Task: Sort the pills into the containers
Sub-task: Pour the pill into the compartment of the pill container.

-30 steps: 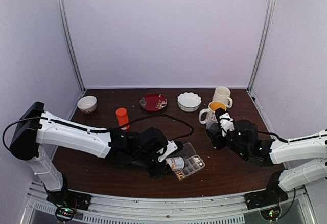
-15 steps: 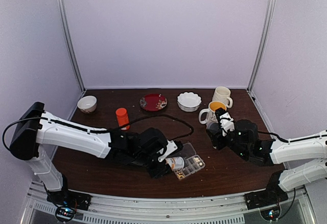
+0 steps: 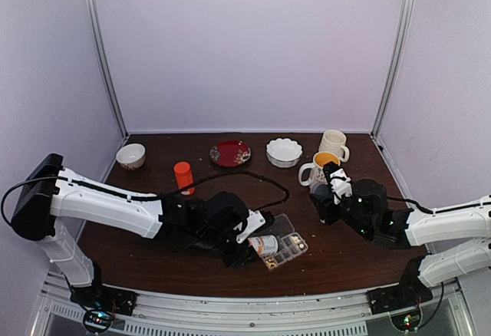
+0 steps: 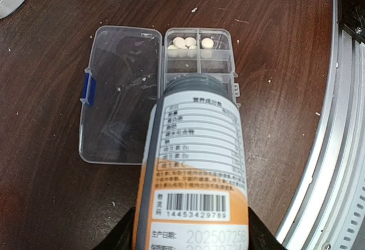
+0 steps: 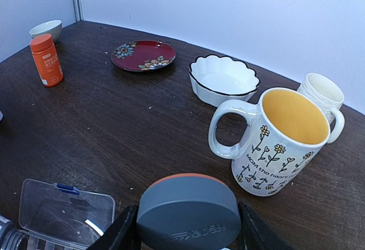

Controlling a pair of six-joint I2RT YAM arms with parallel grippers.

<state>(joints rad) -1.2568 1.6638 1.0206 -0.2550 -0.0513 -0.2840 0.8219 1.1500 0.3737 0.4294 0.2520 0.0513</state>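
Note:
In the left wrist view a clear organiser box (image 4: 228, 61) lies open, its lid (image 4: 120, 90) flat to the left. Several white pills (image 4: 185, 42) rest in its far compartments. My left gripper (image 4: 191, 236) is shut on a white-and-orange labelled bottle (image 4: 197, 158), which lies tilted with its dark mouth over the box and hides the nearer compartments. The top view shows that bottle (image 3: 265, 244) beside the box (image 3: 290, 248). My right gripper (image 5: 188, 227) is shut on a grey cap (image 5: 188, 213) with an orange rim, held above the table right of the box.
A flowered mug (image 5: 285, 141) stands just beyond the right gripper, with a white cup (image 5: 322, 93) behind it. Further back are a scalloped white bowl (image 5: 223, 79), a red plate (image 5: 142, 55), an orange bottle (image 5: 47, 60) and a small bowl (image 5: 45, 29). The table's metal front rail (image 4: 336, 147) runs in front of the box.

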